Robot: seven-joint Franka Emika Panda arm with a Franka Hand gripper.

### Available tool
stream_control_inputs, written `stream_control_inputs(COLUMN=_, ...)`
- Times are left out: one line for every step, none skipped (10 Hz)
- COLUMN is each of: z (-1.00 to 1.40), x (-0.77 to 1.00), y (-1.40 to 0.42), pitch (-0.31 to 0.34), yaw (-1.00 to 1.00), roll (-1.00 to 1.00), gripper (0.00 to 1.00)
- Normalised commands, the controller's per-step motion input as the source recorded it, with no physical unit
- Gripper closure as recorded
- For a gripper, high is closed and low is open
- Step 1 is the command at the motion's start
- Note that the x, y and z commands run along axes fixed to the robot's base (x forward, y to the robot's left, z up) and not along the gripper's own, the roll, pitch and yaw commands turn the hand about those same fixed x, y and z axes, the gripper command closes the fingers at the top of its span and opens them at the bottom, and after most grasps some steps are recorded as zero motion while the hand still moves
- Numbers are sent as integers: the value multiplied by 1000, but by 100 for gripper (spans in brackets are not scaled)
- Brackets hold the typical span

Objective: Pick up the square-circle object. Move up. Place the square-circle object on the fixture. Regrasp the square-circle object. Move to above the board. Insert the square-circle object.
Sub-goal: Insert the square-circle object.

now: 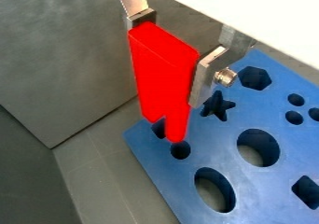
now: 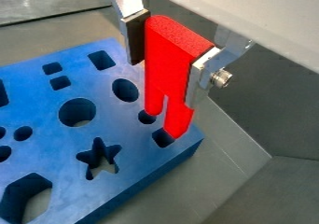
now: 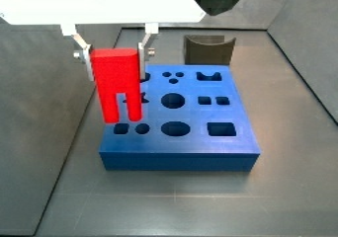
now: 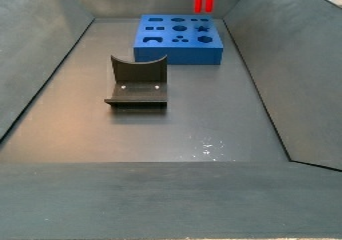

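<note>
I see my claw [image 1: 174,43] clamped on the glossy red square-circle object [image 1: 162,78], flat silver fingers [image 2: 129,8] pressing its upper sides. The block hangs upright, both prongs pointing down at the matte blue board [image 3: 185,142], over holes near its corner. The dark L-shaped fixture [image 4: 136,82] sits well apart on the grey worktop [image 4: 174,134].

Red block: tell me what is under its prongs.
The red block, held upright in the gripper, hangs over the board. Its prong tips hover above small holes near the board's corner. The tips have not entered.
</note>
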Motion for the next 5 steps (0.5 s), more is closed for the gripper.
stream_control_inputs(z=-106, x=6, y=-66, pitch=-19, yaw=0, roll=0, gripper=100)
stream_control_inputs(z=-94, x=0, y=-74, pitch=-11, yaw=0, roll=13, gripper=100)
stream_control_inputs(z=0, x=0, y=-40, pitch=0, yaw=0, roll=0, gripper=100)
stream_control_inputs(z=-43, x=0, y=-49, pitch=-20, yaw=0, roll=0, gripper=100)
stream_control_inputs(z=-200, x=217, y=0, pitch=-67, yaw=94, roll=0, gripper=100)
